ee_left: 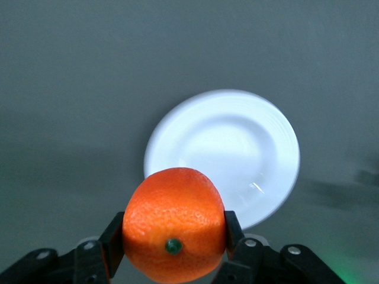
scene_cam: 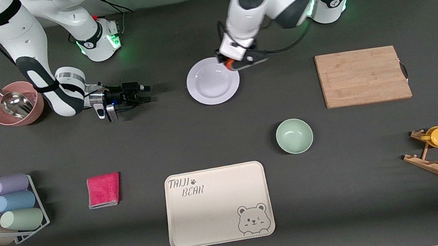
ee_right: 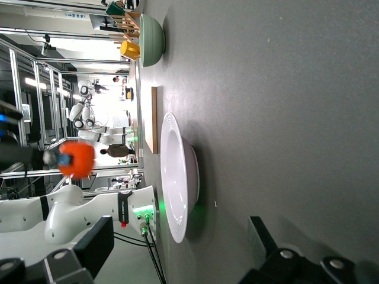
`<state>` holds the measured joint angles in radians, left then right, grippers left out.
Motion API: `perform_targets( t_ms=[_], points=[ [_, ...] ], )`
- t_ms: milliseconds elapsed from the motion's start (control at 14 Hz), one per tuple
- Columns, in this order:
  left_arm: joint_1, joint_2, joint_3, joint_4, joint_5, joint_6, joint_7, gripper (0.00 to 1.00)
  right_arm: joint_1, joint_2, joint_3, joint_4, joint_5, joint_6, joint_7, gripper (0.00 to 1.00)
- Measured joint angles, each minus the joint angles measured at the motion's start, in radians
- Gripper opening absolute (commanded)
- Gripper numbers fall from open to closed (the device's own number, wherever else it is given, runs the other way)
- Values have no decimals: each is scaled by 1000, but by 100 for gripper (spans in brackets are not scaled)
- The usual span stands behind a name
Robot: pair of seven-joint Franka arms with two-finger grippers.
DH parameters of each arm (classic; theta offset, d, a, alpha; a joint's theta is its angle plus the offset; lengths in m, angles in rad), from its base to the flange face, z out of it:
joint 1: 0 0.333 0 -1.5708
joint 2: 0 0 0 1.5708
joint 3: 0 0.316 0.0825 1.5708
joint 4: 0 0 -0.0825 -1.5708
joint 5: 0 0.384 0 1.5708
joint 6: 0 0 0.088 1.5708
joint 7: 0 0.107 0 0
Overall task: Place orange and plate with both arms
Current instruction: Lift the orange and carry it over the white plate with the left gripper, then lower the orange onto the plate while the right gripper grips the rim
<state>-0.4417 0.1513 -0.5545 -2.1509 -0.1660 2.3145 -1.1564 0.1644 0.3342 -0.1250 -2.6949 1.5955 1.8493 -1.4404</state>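
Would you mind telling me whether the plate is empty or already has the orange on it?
Empty. The plate lies bare on the table, and the orange is shut in the left tool, in the air over the plate's rim.

The orange (ee_left: 174, 232) is bright orange with a small dark green stem spot, held between black fingers (ee_left: 111, 245) of the left gripper (scene_cam: 232, 64). The plate (scene_cam: 212, 81) is glossy pale lavender-white on the dark grey table (scene_cam: 204, 142). Nearer the camera than the plate, the bowl (scene_cam: 294, 136) is mint green; the tray (scene_cam: 218, 204) is cream, printed with a bear face and lettering. The cloth (scene_cam: 103, 190) beside the tray is pink-red. The right gripper (scene_cam: 144, 94) is black.
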Motion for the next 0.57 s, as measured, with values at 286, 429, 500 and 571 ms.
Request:
perform_targets(
  t_ms=[286, 429, 500, 571],
  points=[
    [-107, 288, 5, 110, 271, 87, -287, 31, 0, 6, 0, 1, 1, 0, 0, 99],
    [-105, 372, 19, 155, 304, 119, -299, 45, 0, 7, 0, 1, 1, 0, 0, 99],
    [-104, 389, 25, 172, 310, 121, -299, 78, 0, 7, 0, 1, 1, 0, 0, 98],
    [-104, 392, 28, 182, 311, 121, -299, 100, 0, 8, 0, 1, 1, 0, 0, 91]
  ],
)
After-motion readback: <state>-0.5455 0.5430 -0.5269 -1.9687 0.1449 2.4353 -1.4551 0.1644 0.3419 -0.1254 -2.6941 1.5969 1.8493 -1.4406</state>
